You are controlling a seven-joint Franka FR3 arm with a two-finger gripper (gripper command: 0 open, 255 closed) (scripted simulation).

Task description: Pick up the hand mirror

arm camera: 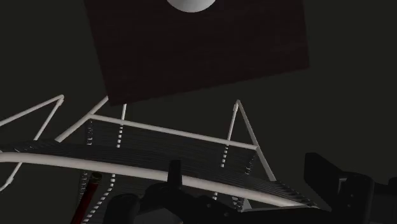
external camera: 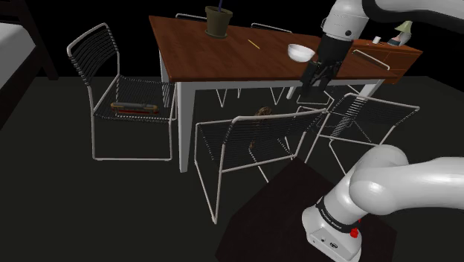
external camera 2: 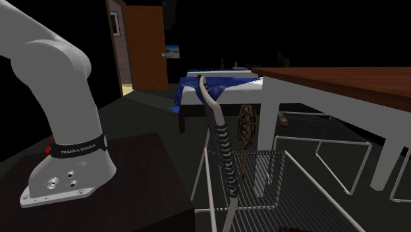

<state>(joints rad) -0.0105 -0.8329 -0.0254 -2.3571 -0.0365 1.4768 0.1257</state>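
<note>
The hand mirror (external camera 2: 247, 124) has a brown oval frame and a thin handle. It stands upright on the seat of a white wire chair (external camera 2: 224, 142), between the chair's back and the table leg. In the shoulder view the hand mirror (external camera: 262, 113) shows as a brownish patch behind that chair's back. My black gripper (external camera: 320, 74) hangs at the table's near edge, just right of a white bowl (external camera: 300, 51), above and to the right of the mirror. Its fingers stand apart with nothing between them. In the wrist view the gripper (arm camera: 248, 181) looks down past the chair's wires.
The brown-topped table (external camera: 201, 52) with white legs carries a dark pot (external camera: 218, 21) and a pencil (external camera: 254, 45). Wire chairs surround it; one on the left (external camera: 111, 82) holds books (external camera: 134, 107). A dresser (external camera: 390, 58) stands behind, and the dark stand (external camera: 279, 205) is in front.
</note>
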